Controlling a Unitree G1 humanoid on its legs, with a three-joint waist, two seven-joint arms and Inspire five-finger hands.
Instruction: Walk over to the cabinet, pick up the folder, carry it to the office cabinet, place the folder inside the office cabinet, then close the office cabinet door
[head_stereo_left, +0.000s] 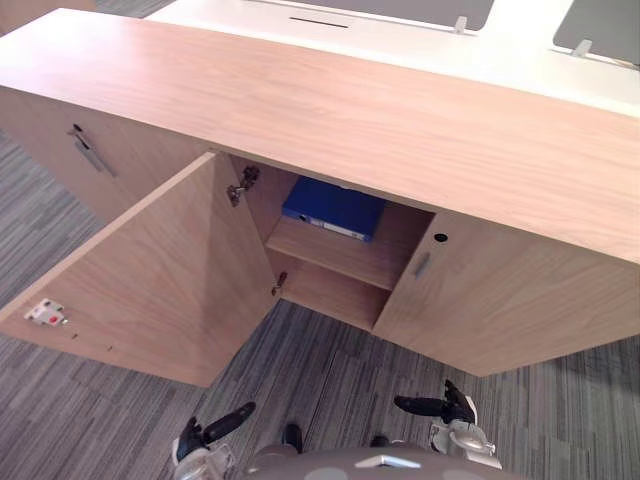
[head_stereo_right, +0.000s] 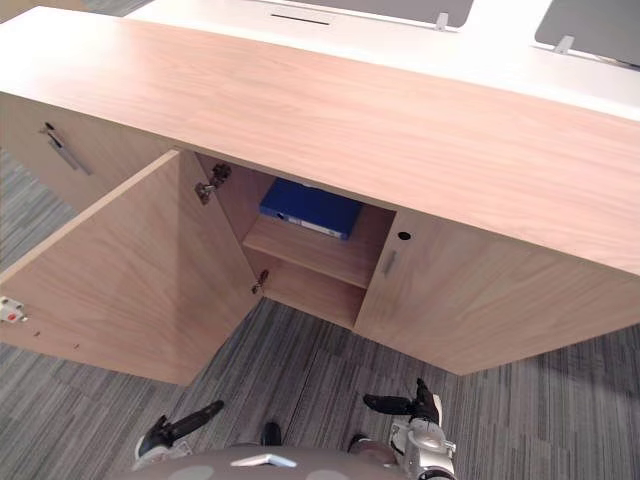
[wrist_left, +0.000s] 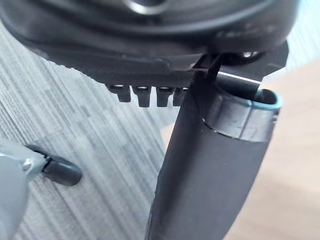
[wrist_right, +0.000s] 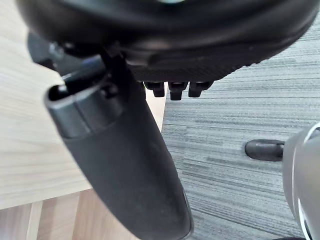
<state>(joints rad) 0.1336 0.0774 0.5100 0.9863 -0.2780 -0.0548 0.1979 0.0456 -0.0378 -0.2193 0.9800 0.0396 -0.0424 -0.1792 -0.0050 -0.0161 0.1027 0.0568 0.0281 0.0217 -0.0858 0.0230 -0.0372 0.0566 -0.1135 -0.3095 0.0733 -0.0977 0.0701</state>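
We see the office cabinet (head_stereo_left: 400, 120), a long low unit in light wood, with its left door (head_stereo_left: 150, 290) swung wide open over the grey carpet floor (head_stereo_left: 330, 370). The blue folder (head_stereo_left: 335, 208) lies flat on the upper shelf (head_stereo_left: 340, 255) inside the cabinet's open compartment, pushed toward the back, its white-labelled spine facing out. Below that shelf is a second, lower level of the same compartment. Just to the right of the opening, the cabinet's other door (head_stereo_left: 500, 310) is closed and carries a small metal handle (head_stereo_left: 422, 264). Two hinges (head_stereo_left: 242, 183) show where the open door meets the cabinet's side wall. Behind the cabinet stands a white desk (head_stereo_left: 400, 40). Both hands hang low in front of the cabinet, well apart from it and from the folder. The left hand (head_stereo_left: 215, 428) is below the open door with its fingers (wrist_left: 143, 95) loosely spread and nothing in them. The right hand (head_stereo_left: 447, 406) is below the closed door, likewise relaxed and empty.
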